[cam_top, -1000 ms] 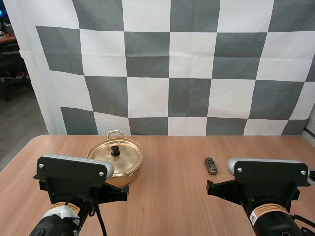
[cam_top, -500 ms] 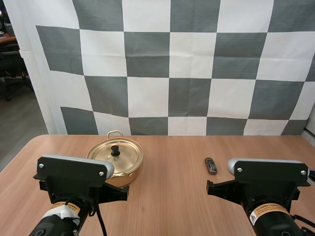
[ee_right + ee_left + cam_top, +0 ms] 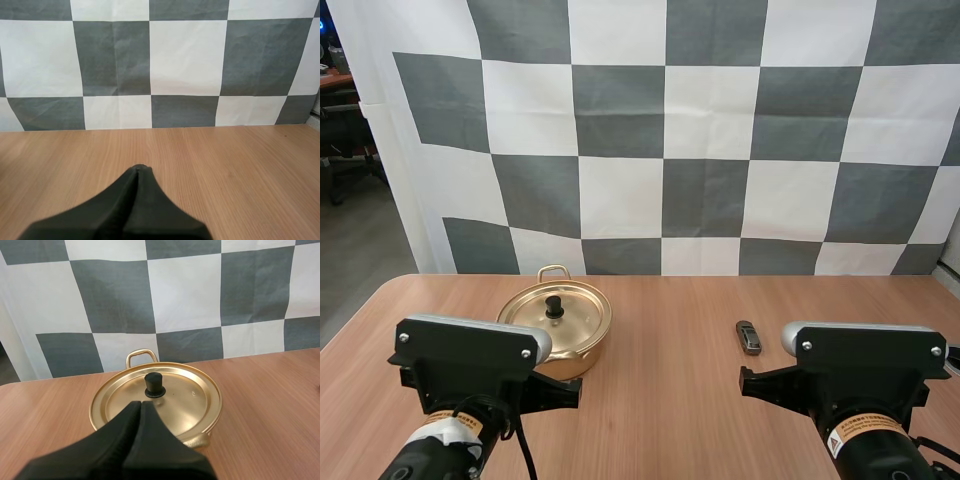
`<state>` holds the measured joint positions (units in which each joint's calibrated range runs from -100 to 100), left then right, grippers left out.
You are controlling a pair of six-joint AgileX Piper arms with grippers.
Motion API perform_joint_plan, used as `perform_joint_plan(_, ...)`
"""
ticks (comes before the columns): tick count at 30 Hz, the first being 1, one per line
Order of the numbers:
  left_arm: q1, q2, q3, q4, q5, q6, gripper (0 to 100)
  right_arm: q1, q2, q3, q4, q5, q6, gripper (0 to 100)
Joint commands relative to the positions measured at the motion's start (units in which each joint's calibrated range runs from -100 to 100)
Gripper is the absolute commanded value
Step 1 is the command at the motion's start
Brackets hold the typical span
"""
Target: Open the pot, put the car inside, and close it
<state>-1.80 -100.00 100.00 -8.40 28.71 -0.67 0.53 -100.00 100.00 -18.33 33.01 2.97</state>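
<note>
While both arms sit at the near edge of the wooden worktop point(image 3: 670, 410), a gold pot point(image 3: 582, 350) stands ahead of the left arm, its lid point(image 3: 575, 315) on, with a black knob point(image 3: 554, 304). The left jaws are pressed together, empty, their tips just short of the pot. The right jaws are likewise closed on nothing above bare wood. A small dark car point(image 3: 748, 337) lies well to the right of the pot.
</note>
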Motion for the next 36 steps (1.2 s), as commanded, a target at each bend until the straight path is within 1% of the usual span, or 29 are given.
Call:
perform_joint_plan(1, -0.01, 0.0, 0.0, 0.0, -0.01, 0.01, 0, 0.01, 0.0, 0.0, 0.01, -0.01, 0.0, 0)
perform_joint_plan(8, -0.01, 0.0, 0.0, -0.45, -0.79, 0.01, 0, 0.01, 0.0, 0.0, 0.14, -0.79, 1.26, 0)
perform_joint_plan(10, -0.01, 0.0, 0.0, 0.39, -5.77, 0.67, 0, 0.01, 0.0, 0.0, -2.48, -4.47, 0.93, 0)
perform_joint_plan(11, -0.01, 0.0, 0.0, 1.46, -9.48, 1.54, 0, 0.01, 0.0, 0.0, -5.59, -7.92, 0.52, 0)
perform_joint_plan(12, -0.01, 0.0, 0.0, 3.16, -14.43, 2.57, 0, 0.01, 0.0, 0.0, -11.0, -11.46, 0.51, 0)
perform_joint_plan(13, -0.01, 0.0, 0.0, 6.68, -23.24, 4.34, 0, 0.01, 0.0, 0.0, -18.96, -17.37, 0.51, 0)
perform_joint_plan(14, -0.01, 0.0, 0.0, 9.38, -31.53, 6.0, 0, 0.01, 0.0, 0.0, -24.63, -21.78, 0.51, 0)
perform_joint_plan(15, -0.01, 0.0, 0.0, 13.26, -41.09, 7.79, 0, 0.01, 0.0, 0.0, -32.05, -27.72, 0.41, 0)
perform_joint_plan(16, -0.01, 0.0, 0.0, 15.7, -51.46, 9.61, 0, 0.01, 0.0, 0.0, -39.19, -31.87, 0.28, 0)
perform_joint_plan(17, -0.01, 0.0, 0.0, 16.3, -61.5, 11.06, 0, 0.01, 0.0, -0.2, -45.83, -35.17, 0.28, 0)
perform_joint_plan(18, -0.01, 0.0, 0.0, 16.42, -70.98, 11.52, 0, 0.01, 0.0, -2.25, -50.02, -40.76, 0.28, 0)
perform_joint_plan(19, -0.01, 0.0, -0.27, 16.42, -78.86, 11.52, 0, 0.01, 0.0, -3.87, -52.0, -43.67, 0.28, 0)
perform_joint_plan(20, -0.01, 0.0, -1.82, 16.42, -82.48, 11.52, 0, 0.01, 0.0, -6.28, -52.13, -45.34, 0.28, 0)
perform_joint_plan(21, -0.01, 0.0, -4.01, 16.42, -83.29, 11.6, 0, 0.01, 0.0, -9.26, -50.94, -46.5, 0.64, 0)
perform_joint_plan(22, -0.01, 0.0, -6.76, 16.3, -80.27, 11.78, 0, 0.01, 0.0, -12.62, -47.89, -47.2, 2.2, 0)
perform_joint_plan(23, -0.01, 0.0, -9.42, 15.81, -75.75, 11.96, 0, 0.01, 0.0, -16.36, -42.76, -47.2, 4.0, 0)
perform_joint_plan(24, -0.01, 0.0, -13.24, 15.02, -67.76, 11.96, 0, 0.01, 0.0, -19.66, -38.42, -46.25, 5.27, 0)
perform_joint_plan(25, -0.01, 0.0, -17.7, 13.79, -57.54, 11.96, 0, 0.01, 0.0, -24.04, -33.58, -44.94, 6.1, 0)
perform_joint_plan(26, -0.01, 0.0, -22.57, 11.73, -47.01, 11.31, 0, 0.01, 1.43, -28.71, -30.02, -43.23, 6.1, 0)
perform_joint_plan(28, -0.01, 2.57, -31.47, 8.08, -30.36, 10.07, 0, 0.01, 6.23, -37.81, -26.94, -37.7, 6.1, 0)
perform_joint_plan(30, -0.01, 6.94, -40.22, 5.17, -21.14, 10.07, 0, 0.01, 12.59, -47.71, -25.23, -29.65, 6.1, 0)
perform_joint_plan(32, -0.01, 12.81, -50.49, 4.43, -13.17, 9.96, 0, 0.01, 21.07, -59.61, -23.55, -18.43, 5.99, 0)
perform_joint_plan(33, -0.01, 15.35, -55.88, 4.43, -8.24, 9.33, 0, 0.01, 24.66, -65.78, -23.22, -11.12, 5.99, 0)
perform_joint_plan(34, -0.01, 19.2, -61.55, 4.43, -0.75, 7.92, 0, 0.01, 30.01, -71.91, -23.08, -3.2, 5.9, 0)
perform_joint_plan(35, -0.01, 21.88, -66.21, 4.43, 3.83, 6.85, 0, 0.01, 33.52, -77.92, -22.14, 5.12, 5.12, 0)
perform_joint_plan(36, -0.01, 25.25, -72.03, 4.43, 11.78, 5.42, 0, 0.01, 37.74, -83.74, -19.76, 13.61, 2.98, 0)
